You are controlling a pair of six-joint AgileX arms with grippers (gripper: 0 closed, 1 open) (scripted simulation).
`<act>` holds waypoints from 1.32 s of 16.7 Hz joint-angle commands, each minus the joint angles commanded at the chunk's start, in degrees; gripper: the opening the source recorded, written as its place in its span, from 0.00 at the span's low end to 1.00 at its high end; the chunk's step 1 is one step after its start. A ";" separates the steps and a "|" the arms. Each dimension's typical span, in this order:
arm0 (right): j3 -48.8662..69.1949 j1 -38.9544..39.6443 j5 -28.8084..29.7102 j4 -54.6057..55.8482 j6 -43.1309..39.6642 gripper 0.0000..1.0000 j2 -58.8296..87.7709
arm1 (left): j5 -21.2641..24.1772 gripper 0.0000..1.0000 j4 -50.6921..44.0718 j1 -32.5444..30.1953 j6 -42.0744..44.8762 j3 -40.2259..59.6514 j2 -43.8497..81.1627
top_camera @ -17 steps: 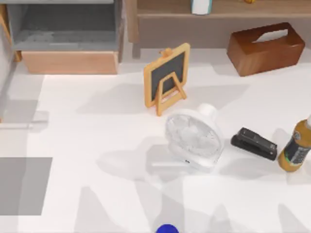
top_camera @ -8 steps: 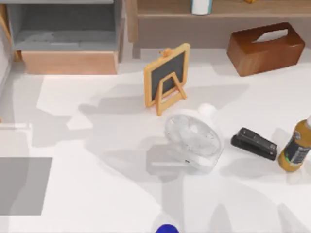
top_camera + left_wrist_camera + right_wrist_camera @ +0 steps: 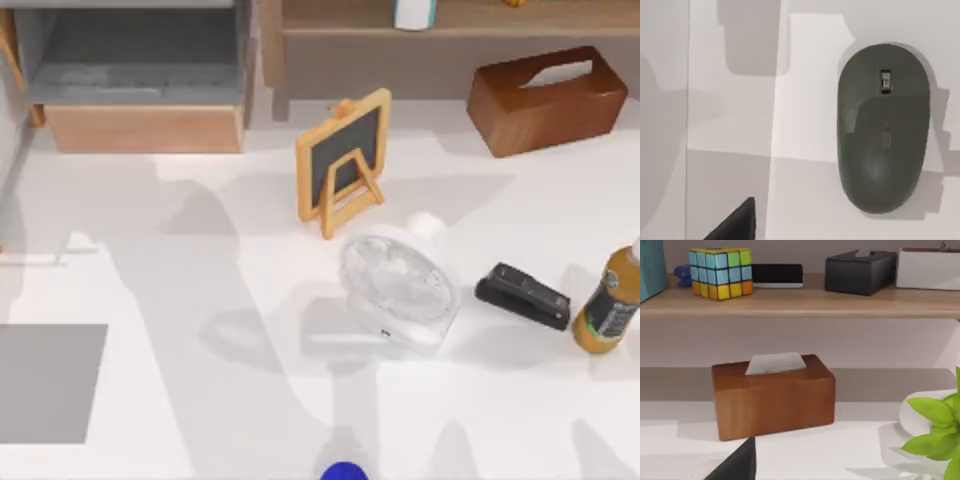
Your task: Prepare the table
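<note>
Currently I cannot tell either gripper's state. Wooden tissue box (image 3: pixel 546 100) holds a white tissue; smooth white surface (image 3: pixel 200 300) carries round fan (image 3: pixel 395 285), amber bottle (image 3: pixel 610 305).

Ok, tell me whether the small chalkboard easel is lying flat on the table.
No, the chalkboard easel stands upright on the table, behind the white fan.

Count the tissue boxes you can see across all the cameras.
3. A brown wooden tissue box sits on the table at the top view's back right. The right wrist view also shows a black tissue box and a white tissue box on the shelf above; others may be hidden.
</note>
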 joint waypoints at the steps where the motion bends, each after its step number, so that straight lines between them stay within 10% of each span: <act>1: 0.00 0.00 0.00 0.00 0.00 1.00 0.00 | 0.19 1.00 -0.92 -0.01 -0.25 1.75 2.90; 22: 0.00 0.00 0.00 0.00 0.00 1.00 0.00 | 0.65 1.00 4.22 -0.68 -0.77 -0.10 9.37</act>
